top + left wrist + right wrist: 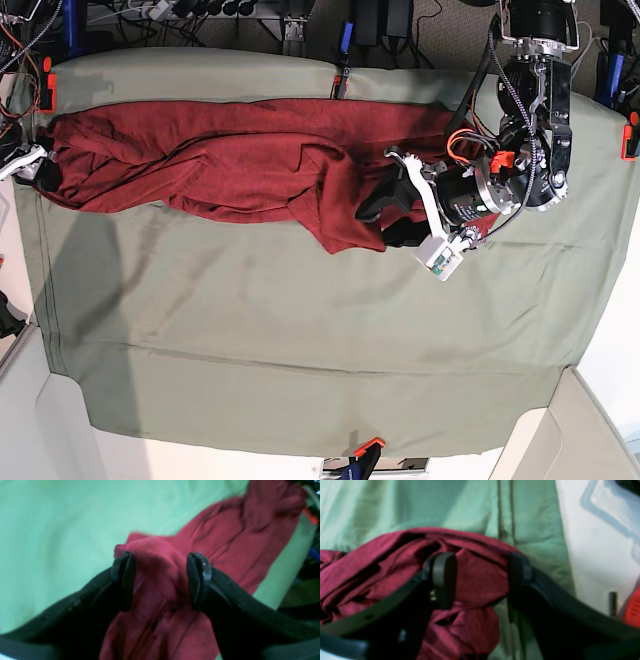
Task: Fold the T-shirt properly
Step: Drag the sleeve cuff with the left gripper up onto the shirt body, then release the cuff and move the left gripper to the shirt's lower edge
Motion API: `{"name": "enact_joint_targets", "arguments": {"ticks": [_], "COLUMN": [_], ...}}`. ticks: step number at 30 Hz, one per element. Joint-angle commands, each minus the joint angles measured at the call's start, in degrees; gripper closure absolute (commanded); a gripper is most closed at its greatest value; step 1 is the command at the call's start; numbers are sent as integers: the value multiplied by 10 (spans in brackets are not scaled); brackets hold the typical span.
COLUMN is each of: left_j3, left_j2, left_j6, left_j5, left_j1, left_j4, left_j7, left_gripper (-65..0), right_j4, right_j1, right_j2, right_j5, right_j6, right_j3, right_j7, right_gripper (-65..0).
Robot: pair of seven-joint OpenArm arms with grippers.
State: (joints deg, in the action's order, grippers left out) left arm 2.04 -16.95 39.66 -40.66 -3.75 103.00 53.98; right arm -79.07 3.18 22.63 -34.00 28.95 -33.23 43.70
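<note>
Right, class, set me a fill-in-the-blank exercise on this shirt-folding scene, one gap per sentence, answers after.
1. The T-shirt is dark ____ in colour.
2. It lies bunched on a sage-____ cloth.
3. The left gripper has its jaws ____, with shirt fabric between them.
4. In the base view, the shirt lies in the ____ half of the cloth.

Missing words: red; green; open; upper

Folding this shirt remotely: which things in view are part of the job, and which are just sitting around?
Part of the job:
- T-shirt, bunched in a long rumpled strip
- left gripper, jaws open astride a fold
- right gripper, jaws open around cloth

Just lying about:
- green table cloth
- orange clamps on the table edges
- cables behind the table
</note>
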Motion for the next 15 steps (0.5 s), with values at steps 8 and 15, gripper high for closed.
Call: {"name": "enact_joint_targets", "arguments": {"ticks": [8,15], "left_j3": [2,2], "left_j2": [-2,-2], "left_j6": [3,3], "left_j5": [-131,-231], "left_j1": [1,-46], "left_j4": [-4,1], "left_j7": [122,179], "left_gripper": [-350,-208], "right_j4": [-9,-9], "right_j1": [-6,-6], "right_j2": [10,10], "right_j5": [-7,-7], "right_j6": [4,4], "right_j3": [-4,-4], "right_j7": [-13,-19], "right_gripper": [-329,-329]}}
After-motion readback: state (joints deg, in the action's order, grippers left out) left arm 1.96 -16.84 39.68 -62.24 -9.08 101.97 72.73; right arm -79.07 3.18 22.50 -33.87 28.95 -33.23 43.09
